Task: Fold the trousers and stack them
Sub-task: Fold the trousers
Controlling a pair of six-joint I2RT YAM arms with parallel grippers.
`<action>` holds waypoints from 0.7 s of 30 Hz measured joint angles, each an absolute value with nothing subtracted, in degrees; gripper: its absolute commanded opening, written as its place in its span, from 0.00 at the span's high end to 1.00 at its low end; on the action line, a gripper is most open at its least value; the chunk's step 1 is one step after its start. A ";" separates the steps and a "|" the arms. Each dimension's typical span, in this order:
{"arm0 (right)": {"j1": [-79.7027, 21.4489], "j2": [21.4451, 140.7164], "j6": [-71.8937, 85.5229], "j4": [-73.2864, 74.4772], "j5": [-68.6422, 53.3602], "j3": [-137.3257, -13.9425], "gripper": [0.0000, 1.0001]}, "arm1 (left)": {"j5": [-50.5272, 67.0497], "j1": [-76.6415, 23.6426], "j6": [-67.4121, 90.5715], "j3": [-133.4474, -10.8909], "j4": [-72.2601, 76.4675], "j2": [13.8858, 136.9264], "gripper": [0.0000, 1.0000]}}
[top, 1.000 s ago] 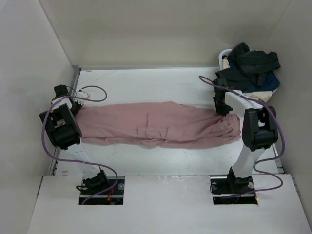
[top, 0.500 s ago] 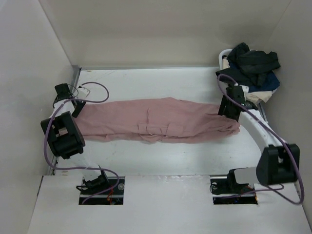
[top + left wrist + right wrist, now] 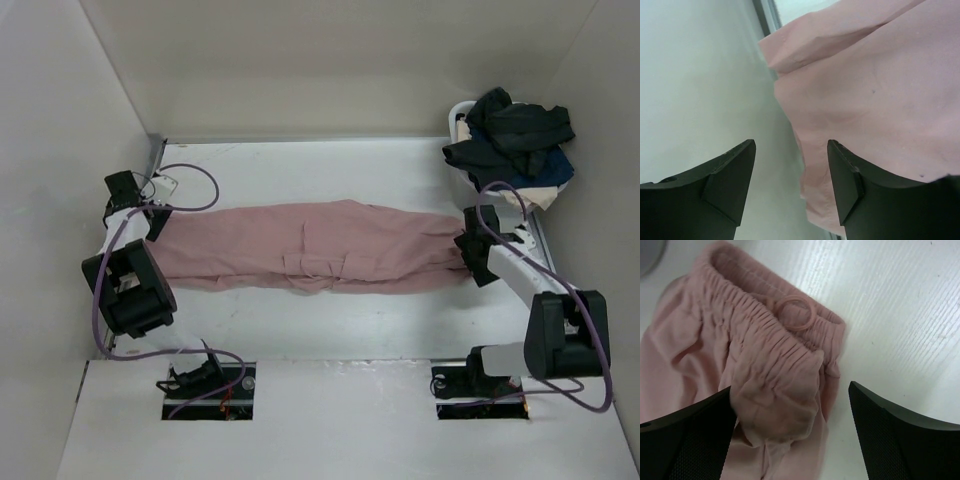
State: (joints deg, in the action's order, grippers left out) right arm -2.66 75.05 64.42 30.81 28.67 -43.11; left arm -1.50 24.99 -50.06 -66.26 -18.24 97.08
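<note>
Trousers (image 3: 320, 258) are lying stretched along the counter (image 3: 300, 170), looking soft, light and floppy, best pinched at waistband (image 3: 765, 325) and hems (image 3: 785, 55); left pincer (image 3: 791, 145) and right pincer (image 3: 790, 387) are hovering open, empty.

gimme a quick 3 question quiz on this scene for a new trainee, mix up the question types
1. True or false: the right gripper is clamped shut on the trousers.
2. Which part of the trousers lies under the right gripper? A) leg cuffs B) elastic waist C) a knee
3. Fill in: the pile of dark garments sits at the far ____ corner of the table.
Key: 1 false, its jaws stand open above the cloth; 2 B; 3 right.
</note>
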 measured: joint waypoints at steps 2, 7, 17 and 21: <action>-1.93 77.80 67.44 30.52 28.64 -43.13 0.08 | -1.58 25.21 -50.06 -66.26 -18.26 96.27 0.41; 0.80 84.90 71.68 30.50 27.88 -44.51 0.19 | -1.89 26.83 -50.09 -66.26 -18.96 94.63 0.41; 2.17 86.17 72.25 25.02 26.96 -44.01 1.00 | -0.89 30.02 -49.95 -66.26 -22.74 91.55 0.36; 0.34 82.35 68.14 27.42 30.11 -44.01 1.00 | 3.77 30.74 -48.80 -67.90 -29.02 90.30 0.34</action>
